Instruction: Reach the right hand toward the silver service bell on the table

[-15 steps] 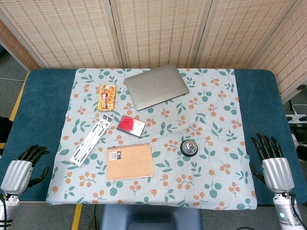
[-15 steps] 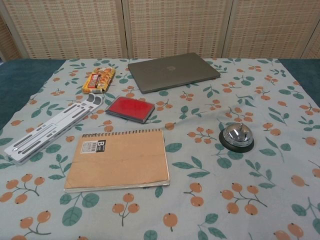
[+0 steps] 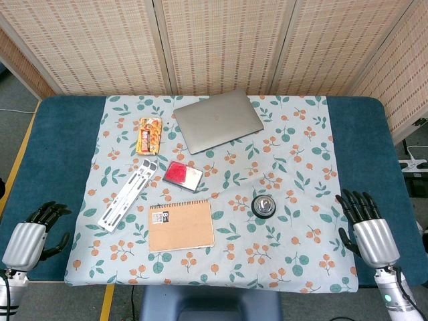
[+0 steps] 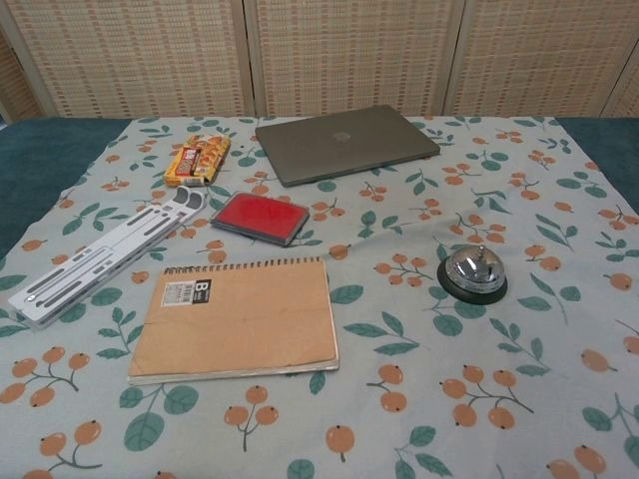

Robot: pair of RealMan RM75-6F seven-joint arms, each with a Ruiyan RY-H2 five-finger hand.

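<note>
Right hand (image 3: 367, 228) at near right edge of bench (image 3: 60, 134), fingers spread, holding nothing, well apart from round silver service bell on black base (image 3: 263, 206). Bell untouched on floral cloth, right of brown spiral notebook (image 3: 180, 226). Reach barely begun; whole approach left. Left hand (image 3: 33, 234) idle, fingers loosely curled, empty.

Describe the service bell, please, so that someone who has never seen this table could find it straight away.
On the floral tablecloth, look at the near half, right of the brown spiral notebook. The service bell stands there alone, between the notebook and the right hand, which is not touching it. It is the only round thing: a shiny silver dome on a black base.
</note>
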